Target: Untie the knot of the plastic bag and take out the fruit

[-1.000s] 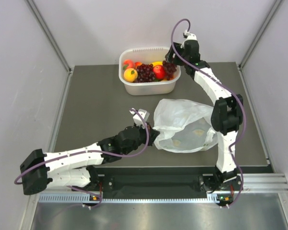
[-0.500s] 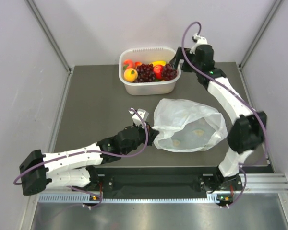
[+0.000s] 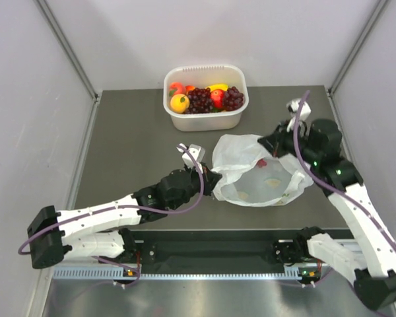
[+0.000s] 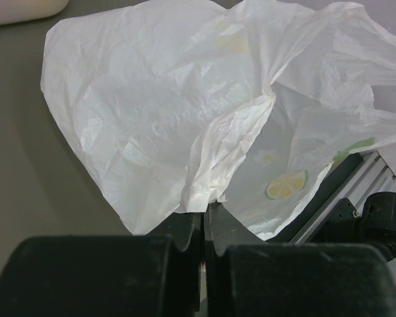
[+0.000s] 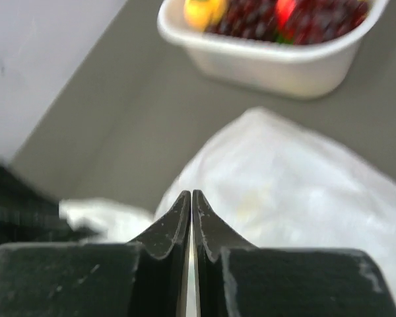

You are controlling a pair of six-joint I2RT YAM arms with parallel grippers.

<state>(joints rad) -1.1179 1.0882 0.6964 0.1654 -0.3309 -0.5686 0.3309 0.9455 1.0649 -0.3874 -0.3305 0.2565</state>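
The plastic bag (image 3: 257, 173) lies slack on the dark table, thin and white with lemon prints (image 4: 285, 184). My left gripper (image 3: 212, 182) is at its left edge, shut on a creased fold of the bag (image 4: 214, 158). My right gripper (image 3: 266, 144) hovers over the bag's upper right part; its jaws (image 5: 191, 195) are shut with nothing between them. A small red patch (image 3: 261, 162) shows through the plastic; what it is I cannot tell. The knot is not visible. Fruit (image 3: 218, 98) sits in the white tub (image 3: 204, 121): an orange one, red ones and dark grapes (image 3: 199, 100).
The tub (image 5: 277, 63) stands at the back centre of the table. Grey walls close in both sides. A metal rail (image 3: 218, 254) with the arm bases runs along the near edge.
My right arm has swung from the tub back toward me and now hangs over the bag, its jaws having closed. The left gripper keeps its hold in place.
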